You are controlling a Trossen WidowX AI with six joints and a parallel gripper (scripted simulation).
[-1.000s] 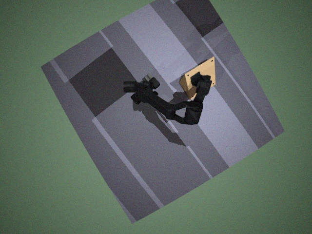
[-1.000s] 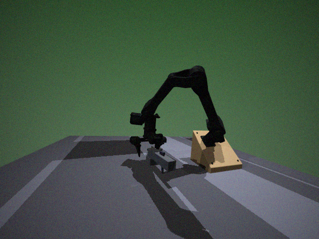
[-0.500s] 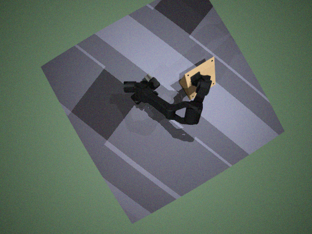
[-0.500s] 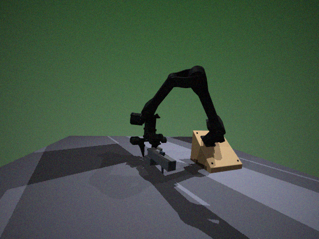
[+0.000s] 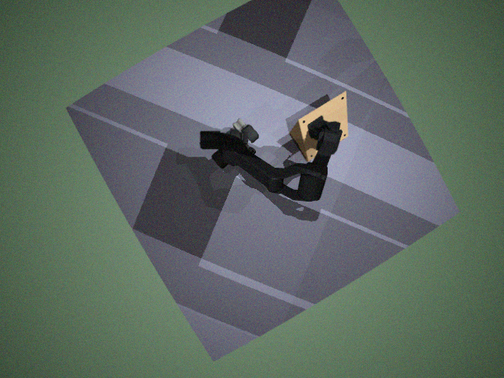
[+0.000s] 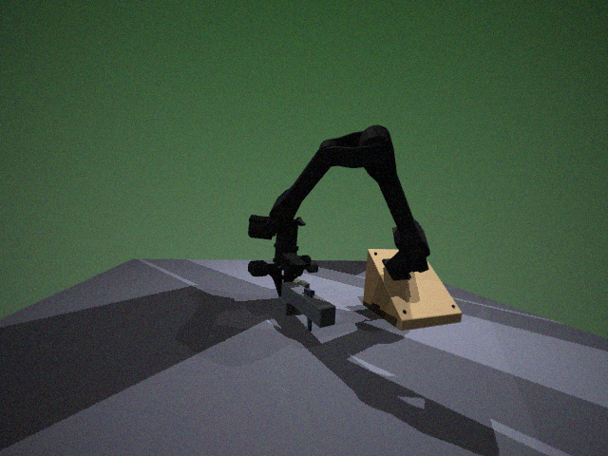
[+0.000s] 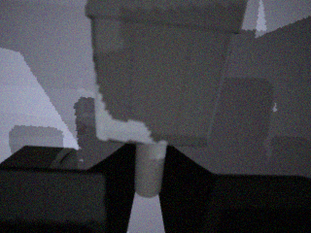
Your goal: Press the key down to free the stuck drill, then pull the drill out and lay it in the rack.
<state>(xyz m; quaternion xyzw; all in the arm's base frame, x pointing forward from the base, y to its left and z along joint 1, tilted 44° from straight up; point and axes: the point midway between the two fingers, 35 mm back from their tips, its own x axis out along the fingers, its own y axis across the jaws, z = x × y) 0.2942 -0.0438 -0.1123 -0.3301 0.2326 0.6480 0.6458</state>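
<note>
My gripper [image 6: 280, 289] [image 7: 148, 142] points down at the left end of the grey beam-like holder [image 6: 313, 308] [image 7: 157, 78]. Its fingers are close together, shut on the drill [image 7: 149, 177], a pale grey cylinder that sticks out of the holder's end face. The drill's other end is hidden inside the holder. The key [image 6: 309, 292] shows as a small dark head on top of the holder, with a thin dark pin under the holder. A pale grey grooved piece, likely the rack, [image 5: 239, 124] [image 6: 300, 282] shows just beyond the gripper and is partly hidden.
The arm's base stands on a tan wedge-shaped mount [image 5: 338, 112] [image 6: 431, 299] to the right of the holder. The arm [image 5: 260, 166] [image 6: 353, 153] arches above the table [image 5: 260, 252] [image 6: 196, 392] and hides much of the holder in the top view. Dark shadows cross the table.
</note>
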